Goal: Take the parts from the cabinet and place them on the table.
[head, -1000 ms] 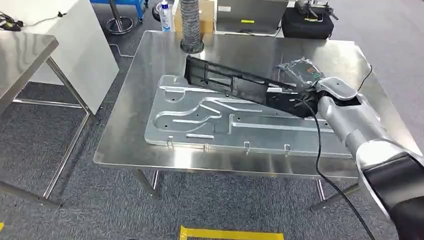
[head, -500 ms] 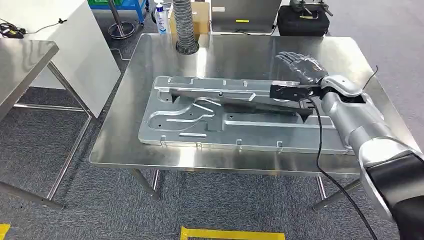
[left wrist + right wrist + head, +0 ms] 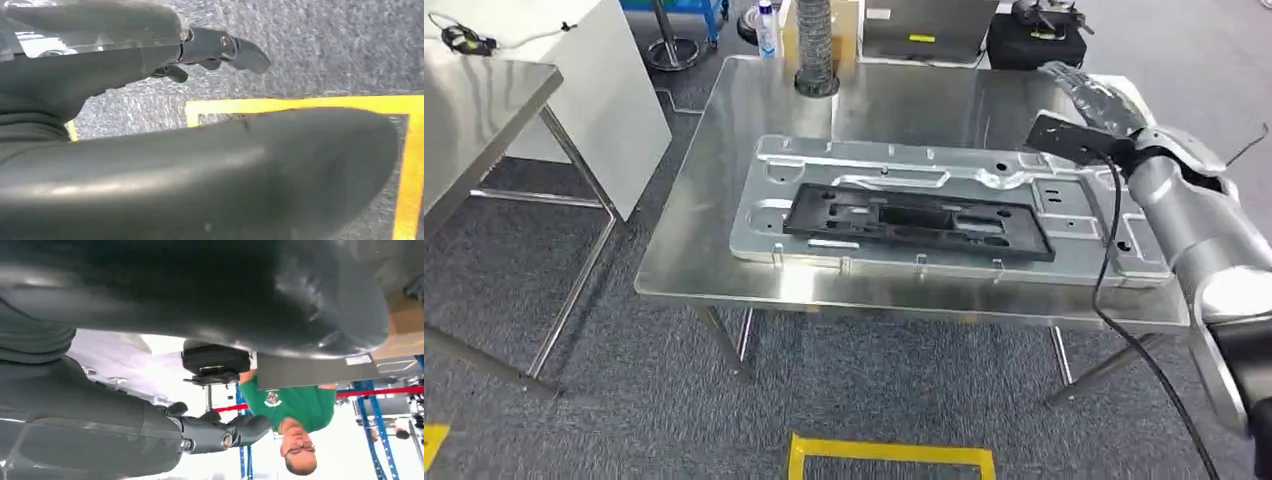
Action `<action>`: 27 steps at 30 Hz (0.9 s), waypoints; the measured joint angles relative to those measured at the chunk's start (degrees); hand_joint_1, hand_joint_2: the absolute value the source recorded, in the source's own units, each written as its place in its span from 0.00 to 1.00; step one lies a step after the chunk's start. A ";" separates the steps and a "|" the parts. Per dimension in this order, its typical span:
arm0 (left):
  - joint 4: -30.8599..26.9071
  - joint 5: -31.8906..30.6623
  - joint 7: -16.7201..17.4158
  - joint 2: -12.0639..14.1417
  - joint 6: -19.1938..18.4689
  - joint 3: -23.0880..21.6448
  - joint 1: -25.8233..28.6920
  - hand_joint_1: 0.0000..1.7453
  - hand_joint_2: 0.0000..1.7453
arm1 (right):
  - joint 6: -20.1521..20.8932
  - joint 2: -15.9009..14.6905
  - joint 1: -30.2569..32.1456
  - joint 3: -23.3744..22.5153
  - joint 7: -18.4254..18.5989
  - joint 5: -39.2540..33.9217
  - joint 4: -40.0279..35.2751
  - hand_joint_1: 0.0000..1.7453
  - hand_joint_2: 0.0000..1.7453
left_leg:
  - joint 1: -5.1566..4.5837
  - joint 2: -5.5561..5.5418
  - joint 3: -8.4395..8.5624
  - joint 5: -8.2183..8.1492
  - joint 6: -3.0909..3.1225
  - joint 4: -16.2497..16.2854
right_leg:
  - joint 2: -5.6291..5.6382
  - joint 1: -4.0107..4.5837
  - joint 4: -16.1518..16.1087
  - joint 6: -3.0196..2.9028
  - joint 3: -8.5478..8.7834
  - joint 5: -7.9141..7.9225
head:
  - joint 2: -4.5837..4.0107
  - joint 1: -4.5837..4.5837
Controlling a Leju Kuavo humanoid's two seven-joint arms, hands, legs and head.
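A: Where is the part?
B: The black plastic frame (image 3: 916, 221) lies flat on the stamped metal panel (image 3: 944, 172) on the counter (image 3: 724, 250), apart from the right robot hand (image 3: 1096, 100).
A: And that hand?
B: Empty, its fingers spread.

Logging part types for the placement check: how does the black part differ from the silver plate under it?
Colour: the black part is dark and matte, the silver plate shiny bare metal. Size: the black part is narrower and shorter, the silver plate showing past it on every side. Position: the black part lies on the silver plate, which rests directly on the table. Both are flat, elongated and lie lengthwise along the table.
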 joint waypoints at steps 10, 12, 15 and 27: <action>0.00 0.37 -0.09 -0.04 -0.02 0.00 -0.44 0.00 0.00 | -0.88 0.13 0.53 -1.16 -0.04 -0.92 -0.81 0.00 0.00 | -0.20 0.03 -4.91 4.80 -1.50 0.68 | -0.02 1.29 -12.38 -2.02 12.67 2.68 | 0.00 -0.02; 0.00 0.37 -0.09 0.00 0.00 0.02 -0.28 0.00 0.00 | -1.03 0.53 0.57 -1.25 -0.02 -0.92 -0.81 0.00 0.00 | -0.11 -0.17 -5.40 3.87 -2.26 1.05 | -0.54 0.75 -13.45 -2.96 12.13 4.38 | 0.00 -0.02; 0.00 0.44 0.00 0.00 0.07 0.04 -0.14 0.00 0.00 | -1.09 1.12 0.61 -1.25 -0.02 -0.50 -0.90 0.00 0.00 | 0.38 -0.09 -8.57 -6.45 -3.18 11.87 | -0.51 0.83 -13.63 -3.66 9.72 6.51 | 0.00 -0.02; 0.00 0.46 -0.39 0.37 -0.11 0.15 0.54 0.00 0.00 | -2.40 2.12 1.89 -1.27 0.68 0.35 -1.27 0.00 0.00 | 0.67 0.20 4.94 -3.02 -1.16 -1.44 | -0.57 -0.09 -14.06 -0.47 3.69 13.10 | 0.00 -0.02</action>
